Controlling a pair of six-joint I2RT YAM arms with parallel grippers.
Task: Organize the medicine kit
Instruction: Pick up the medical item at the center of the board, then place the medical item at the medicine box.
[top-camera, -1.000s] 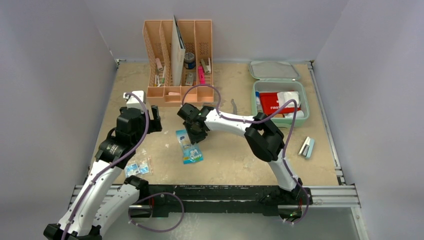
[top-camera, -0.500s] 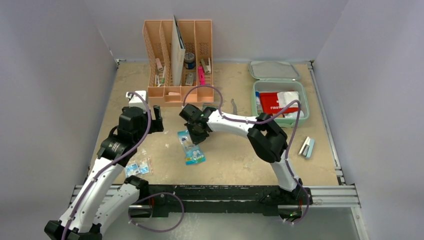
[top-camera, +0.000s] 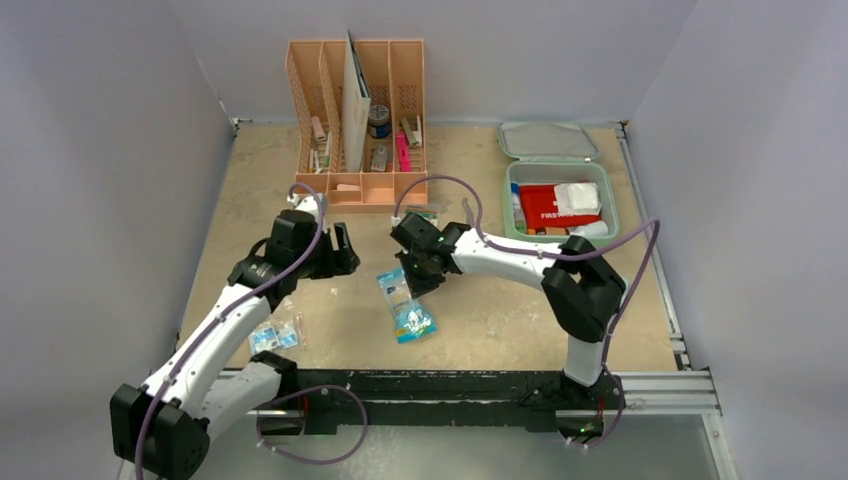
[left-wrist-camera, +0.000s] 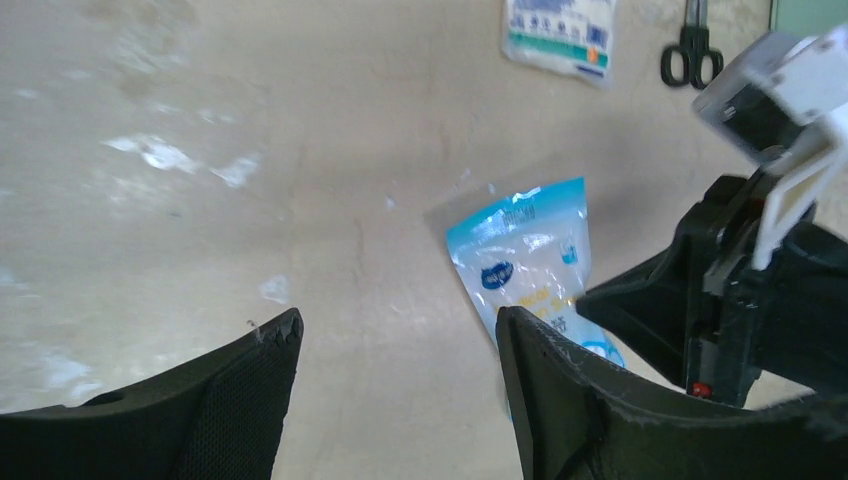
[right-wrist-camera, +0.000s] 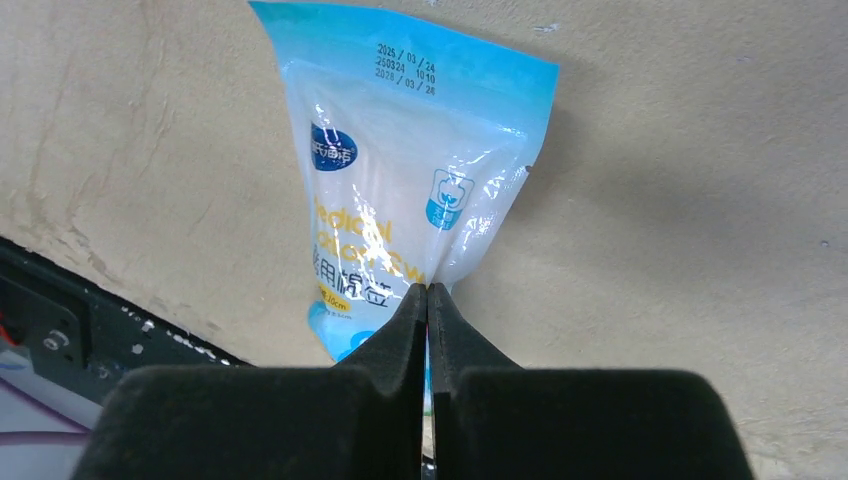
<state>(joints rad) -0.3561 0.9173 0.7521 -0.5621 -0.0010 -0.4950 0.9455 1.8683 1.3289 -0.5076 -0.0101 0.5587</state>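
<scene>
**Right jaws pinched shut on a pouch (right-wrist-camera: 400, 180), left jaws spread and empty**

Jaws of the right gripper (right-wrist-camera: 428, 290) are pressed together on the side edge of the blue-and-clear pouch, with no gap visible between them. From above, that gripper (top-camera: 415, 278) and the pouch (top-camera: 407, 308) lie well left of the medicine kit (top-camera: 512, 200) and nearer the arm bases.

The left gripper (left-wrist-camera: 395, 325) has its jaws wide apart, with only bare table (top-camera: 480, 330) between them. It sits farther left of the kit than the pouch, its opening facing the pouch.

The medicine kit rests at the table's far right, its lid (top-camera: 548, 140) swung open away from the arms. A red first-aid pack (top-camera: 545, 205) lies inside.

A peach desk organizer (top-camera: 355, 110) stands well left of the kit against the back wall. A small clear packet (top-camera: 275, 335) lies far left of the kit, near the front edge.
</scene>
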